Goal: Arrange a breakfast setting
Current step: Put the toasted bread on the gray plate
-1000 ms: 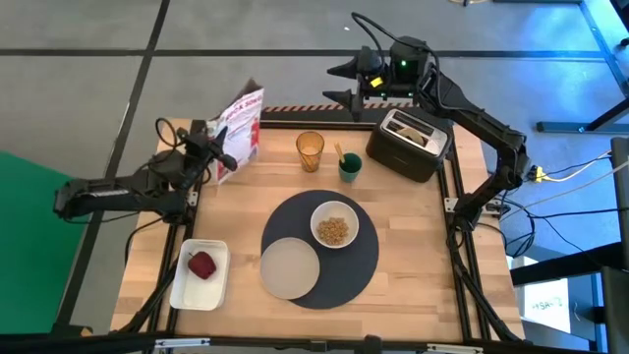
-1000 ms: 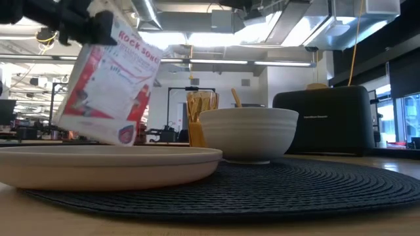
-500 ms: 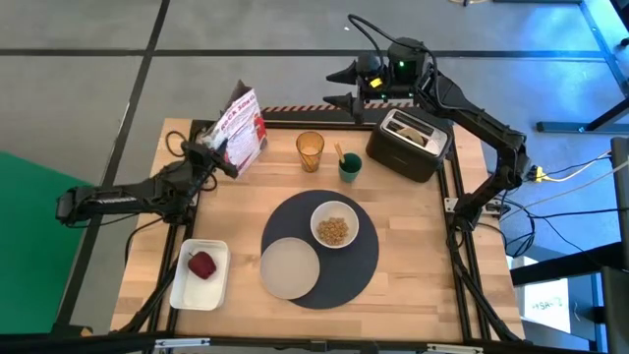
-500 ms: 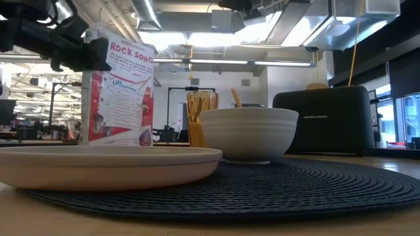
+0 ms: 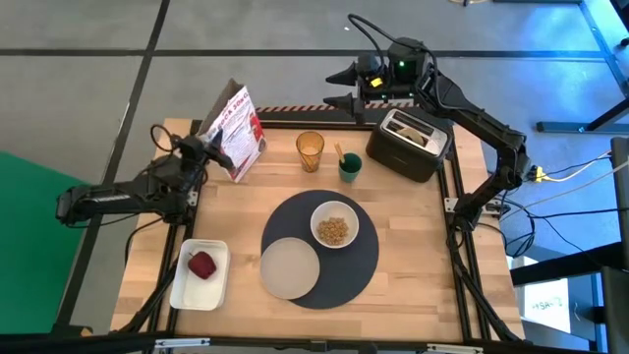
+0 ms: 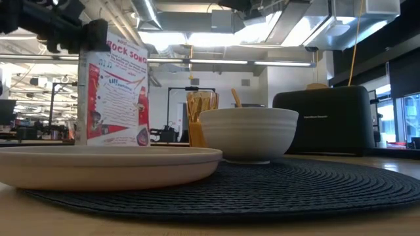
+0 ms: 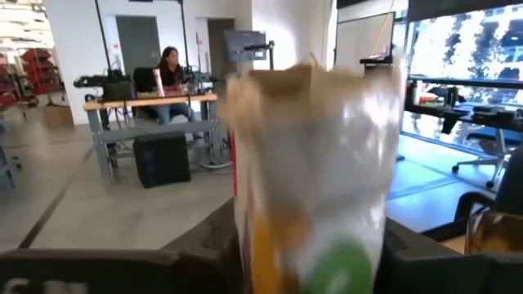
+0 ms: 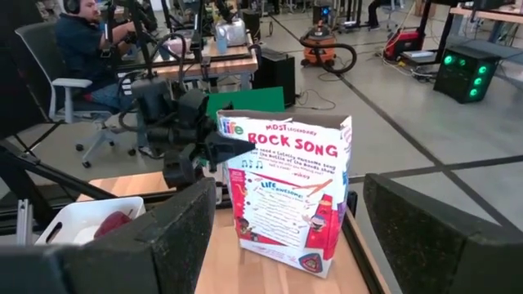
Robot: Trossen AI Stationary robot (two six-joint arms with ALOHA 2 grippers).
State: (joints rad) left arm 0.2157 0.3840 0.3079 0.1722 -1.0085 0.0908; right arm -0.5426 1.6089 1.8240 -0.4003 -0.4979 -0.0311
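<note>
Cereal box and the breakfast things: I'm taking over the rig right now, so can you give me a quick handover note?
Left pincer: at the side of the cereal box, back left of the table; contact unclear.
Right pincer: open, empty, hovering beyond the table's back edge beside the toaster.
Done: box stands upright. White bowl with cereal and white plate sit on the dark round mat.
Left: amber tumbler and tan-handled spoon, which stands in the green cup, are behind the mat; they probably need bringing to the setting.
</note>
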